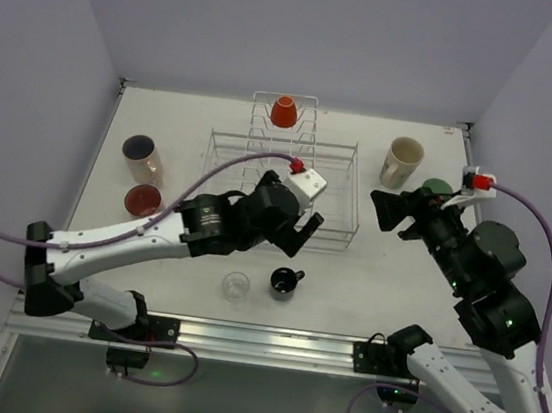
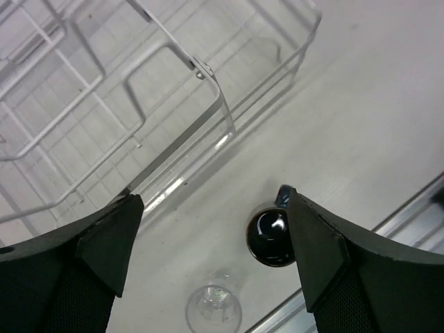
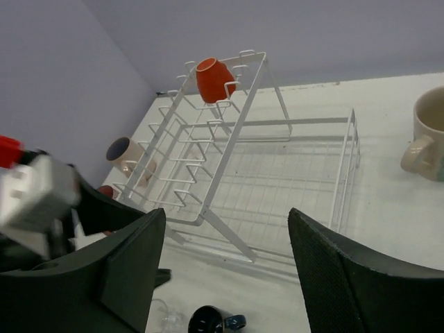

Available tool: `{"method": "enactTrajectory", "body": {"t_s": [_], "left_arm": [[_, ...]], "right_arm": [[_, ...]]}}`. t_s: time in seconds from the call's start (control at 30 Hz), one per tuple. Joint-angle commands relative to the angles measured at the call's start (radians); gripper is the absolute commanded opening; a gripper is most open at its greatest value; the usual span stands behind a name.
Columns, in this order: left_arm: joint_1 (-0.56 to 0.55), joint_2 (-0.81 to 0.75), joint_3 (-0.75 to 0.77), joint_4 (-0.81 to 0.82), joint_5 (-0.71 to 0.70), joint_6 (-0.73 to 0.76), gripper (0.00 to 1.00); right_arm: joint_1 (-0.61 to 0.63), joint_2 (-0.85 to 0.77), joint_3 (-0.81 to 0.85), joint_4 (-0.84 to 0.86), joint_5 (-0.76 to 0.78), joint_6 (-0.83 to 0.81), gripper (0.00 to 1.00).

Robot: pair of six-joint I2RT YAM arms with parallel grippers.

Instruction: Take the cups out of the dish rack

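Steering the left gripper (image 2: pixel 208 196) and right gripper (image 3: pixel 225 215), both wide open and empty, I'd lift the orange mug (image 3: pixel 214 78) straight off the rack (image 1: pixel 334 188).

A white table (image 1: pixel 368 278) boxed in by pale lilac walls (image 1: pixel 308 29) — a silver rail (image 1: pixel 270 339) runs along its near edge.

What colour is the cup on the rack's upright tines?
Orange-red; the cup shows best in the right wrist view.

Shows silvery-white wire on the dish rack (image 1: pixel 282 142) and orange-red on the small mug (image 1: pixel 284 112). Shows cream on the large mug (image 1: pixel 401 162), dark blue on the low mug (image 1: pixel 284 283), pinkish-beige on another mug, dark red on a cup, green on a tumbler (image 1: pixel 437 188).
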Motion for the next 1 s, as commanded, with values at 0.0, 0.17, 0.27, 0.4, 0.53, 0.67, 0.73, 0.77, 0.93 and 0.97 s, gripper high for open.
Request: {"method": "enactTrajectory", "body": {"t_s": [0.0,0.17,0.27,0.4,0.53,0.67,0.73,0.77,0.93,0.97], "left_arm": [[0.059,-0.189,0.041,0.102,-0.097,0.046,0.93],[0.065,-0.412,-0.034,0.164,-0.183,0.037,0.95],[0.065,-0.526,-0.135,0.211,-0.263,0.02,0.96],[0.065,-0.768,-0.31,0.268,-0.329,-0.005,0.96],[0.065,-0.925,-0.399,0.28,-0.382,-0.003,0.97],[0.064,-1.02,-0.463,0.294,-0.418,0.018,0.98],[0.064,-1.032,-0.485,0.323,-0.438,0.047,0.98],[0.064,-1.038,-0.5,0.332,-0.442,0.058,0.98],[0.065,-1.023,-0.517,0.351,-0.453,0.089,0.99],[0.064,-1.017,-0.525,0.356,-0.453,0.092,0.98]], "right_arm": [[0.003,0.11,0.073,0.044,-0.085,-0.073,0.73],[0.003,0.286,0.197,0.099,-0.212,-0.136,0.54],[0.003,0.47,0.332,0.07,-0.266,-0.205,0.47],[0.002,0.657,0.482,0.062,-0.335,-0.344,0.39],[0.003,0.89,0.706,-0.005,-0.406,-0.515,0.41],[0.003,1.111,0.944,-0.105,-0.434,-0.645,0.6],[0.003,1.2,1.106,-0.163,-0.434,-0.707,0.78],[0.002,1.296,1.166,-0.197,-0.441,-0.725,0.83],[0.002,1.472,1.395,-0.269,-0.452,-0.842,0.91],[0.0,1.469,1.376,-0.251,-0.469,-0.865,0.92]]}}
